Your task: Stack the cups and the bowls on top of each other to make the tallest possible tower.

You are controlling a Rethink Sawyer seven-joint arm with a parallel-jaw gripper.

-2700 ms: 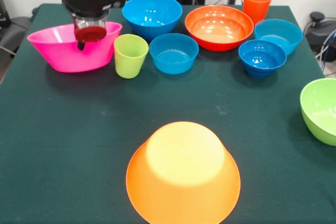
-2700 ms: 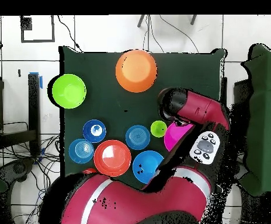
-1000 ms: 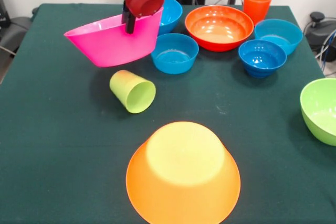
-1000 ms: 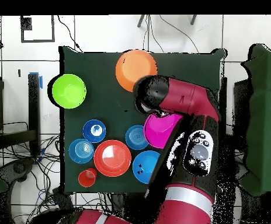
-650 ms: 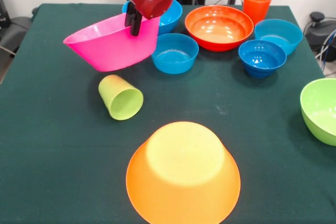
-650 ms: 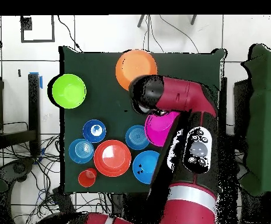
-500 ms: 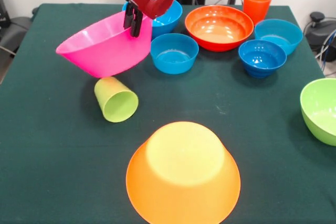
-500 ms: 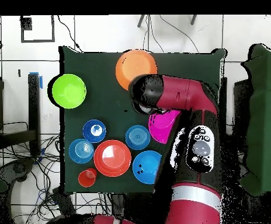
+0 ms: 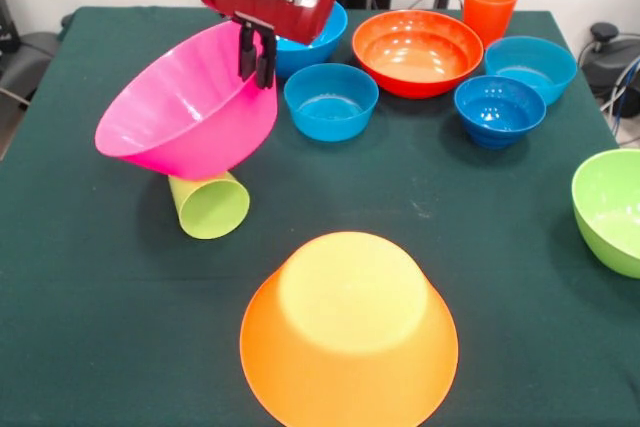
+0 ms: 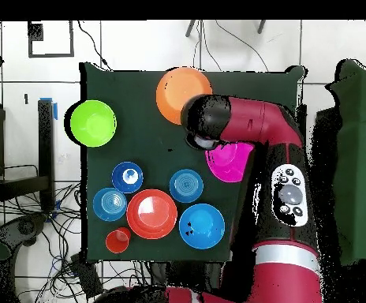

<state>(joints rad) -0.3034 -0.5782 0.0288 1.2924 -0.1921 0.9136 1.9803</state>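
My gripper [image 9: 255, 59] is shut on the right rim of the large pink bowl [image 9: 185, 102], which hangs tilted above the table with its opening turned up and to the left. Partly under that bowl the lime green cup [image 9: 210, 205] lies on its side, mouth toward the camera. The large light-orange bowl [image 9: 348, 332] sits upside down at the near edge with nothing on it. Seen from overhead, the arm [image 10: 249, 122] covers the gripper, and the pink bowl [image 10: 229, 162] shows beside the light-orange bowl [image 10: 184, 95].
Along the back stand a medium blue bowl [image 9: 310, 32], a small blue bowl [image 9: 331, 100], a red-orange bowl [image 9: 417, 52], two more small blue bowls [image 9: 499, 109] [image 9: 530, 67] and the orange cup [image 9: 489, 7]. A lime-green bowl [image 9: 610, 209] sits at the right edge.
The pink bowl was picked up, carried to the right and tilted further. The green cup, upright at first, fell over and rolled left under the bowl.
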